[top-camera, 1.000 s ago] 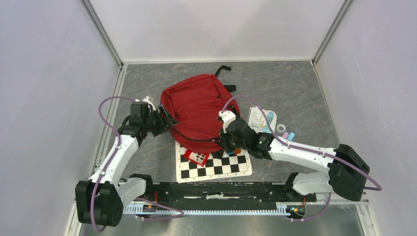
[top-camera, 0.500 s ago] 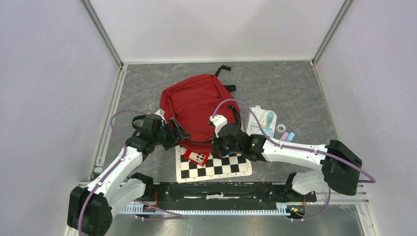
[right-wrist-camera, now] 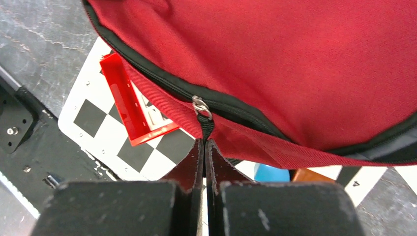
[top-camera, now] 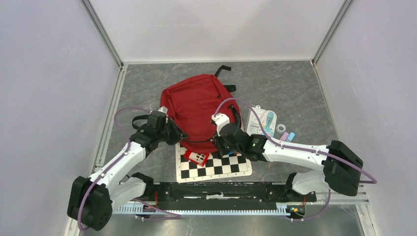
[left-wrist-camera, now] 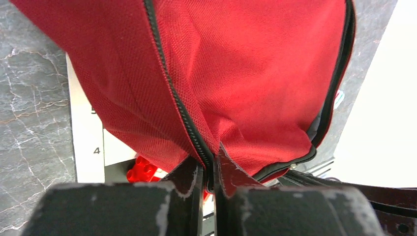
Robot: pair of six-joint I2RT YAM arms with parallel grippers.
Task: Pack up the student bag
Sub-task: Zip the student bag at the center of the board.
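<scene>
The student bag is a red backpack lying mid-table, its near edge over a chessboard mat. My left gripper is at the bag's near-left edge. In the left wrist view it is shut on the black zipper track and the red fabric beside it. My right gripper is at the near-right edge. In the right wrist view it is shut on the black zipper pull tab, which hangs from a metal ring. The bag's inside is hidden.
A red box lies on the chessboard mat under the bag's edge. A blister pack, a tape roll and small pastel pieces lie right of the bag. Blue and orange items sit under the bag's edge.
My left arm moved right to the bag's near edge, and its open jaws closed on the zipper track. My right arm shifted slightly left, still shut.
</scene>
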